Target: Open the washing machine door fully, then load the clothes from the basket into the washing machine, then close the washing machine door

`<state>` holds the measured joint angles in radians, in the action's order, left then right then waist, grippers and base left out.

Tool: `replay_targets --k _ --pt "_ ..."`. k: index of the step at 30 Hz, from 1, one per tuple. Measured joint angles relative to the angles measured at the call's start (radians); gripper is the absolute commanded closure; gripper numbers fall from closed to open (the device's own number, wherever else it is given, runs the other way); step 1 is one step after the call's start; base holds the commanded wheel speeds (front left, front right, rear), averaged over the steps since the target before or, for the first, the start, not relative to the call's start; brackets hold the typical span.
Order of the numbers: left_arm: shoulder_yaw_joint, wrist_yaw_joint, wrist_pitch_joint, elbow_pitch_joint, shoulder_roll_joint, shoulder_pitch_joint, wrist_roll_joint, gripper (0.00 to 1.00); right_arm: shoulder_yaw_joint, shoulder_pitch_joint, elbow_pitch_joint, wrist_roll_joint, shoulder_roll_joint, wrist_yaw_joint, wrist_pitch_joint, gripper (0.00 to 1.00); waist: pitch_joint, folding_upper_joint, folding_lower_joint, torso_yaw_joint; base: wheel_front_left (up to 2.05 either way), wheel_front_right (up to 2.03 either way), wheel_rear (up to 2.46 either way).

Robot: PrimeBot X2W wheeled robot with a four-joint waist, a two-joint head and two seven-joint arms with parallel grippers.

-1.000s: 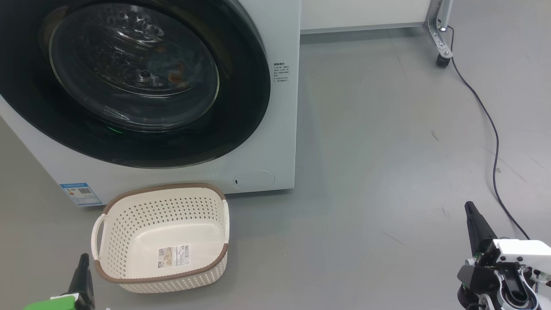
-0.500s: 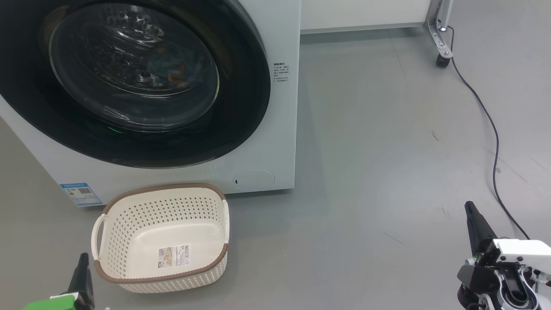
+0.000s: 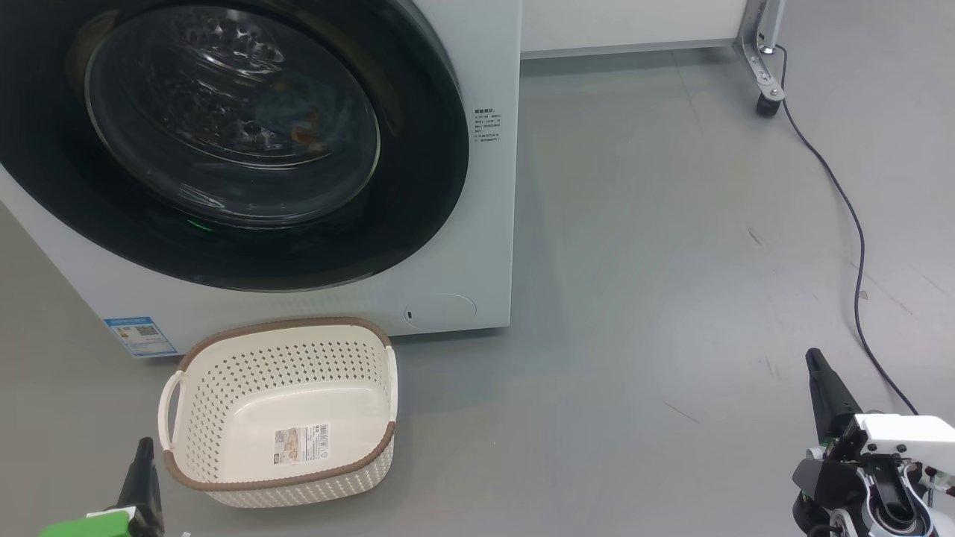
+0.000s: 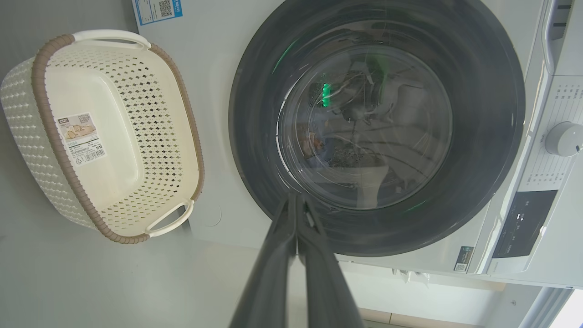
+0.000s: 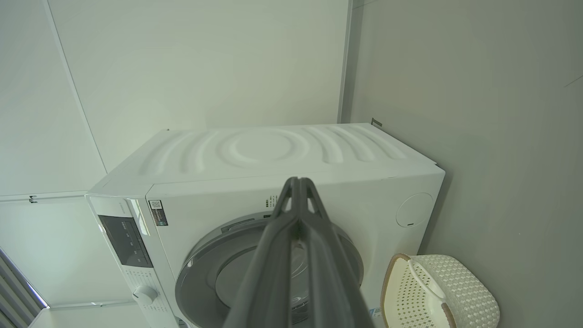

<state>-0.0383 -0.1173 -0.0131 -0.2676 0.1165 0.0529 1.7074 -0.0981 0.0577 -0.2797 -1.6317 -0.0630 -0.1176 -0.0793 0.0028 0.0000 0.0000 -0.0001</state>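
The white washing machine (image 3: 489, 224) stands at the upper left, and its door (image 3: 421, 186), black rim and glass bowl, lies flush against the front. Through the glass a patch of light blue clothes (image 3: 298, 128) with orange marks shows in the drum. On the floor before the machine stands the cream basket (image 3: 298, 488), nothing in it but a label. My left gripper (image 3: 142, 459) is shut at the lower left, beside the basket. My right gripper (image 3: 815, 369) is shut at the lower right, far from the machine. Both wrist views show the fingers (image 4: 282, 246) (image 5: 278, 246) pressed together, holding nothing.
A black cable (image 3: 850, 201) runs down the grey floor at the right from a wheeled metal leg (image 3: 767, 97). The machine's control panel with a round knob (image 4: 562, 139) is at the right of the left wrist view. Open floor lies between basket and right gripper.
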Motion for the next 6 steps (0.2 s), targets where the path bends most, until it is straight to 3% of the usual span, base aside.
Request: replay_targets --k 6 --pt "0.001 0.0 0.0 -0.001 0.0 0.0 0.0 1.0 0.0 0.0 0.0 0.0 0.0 0.0 0.0 1.0 0.0 0.0 0.0 0.0 0.0 0.0 0.0"
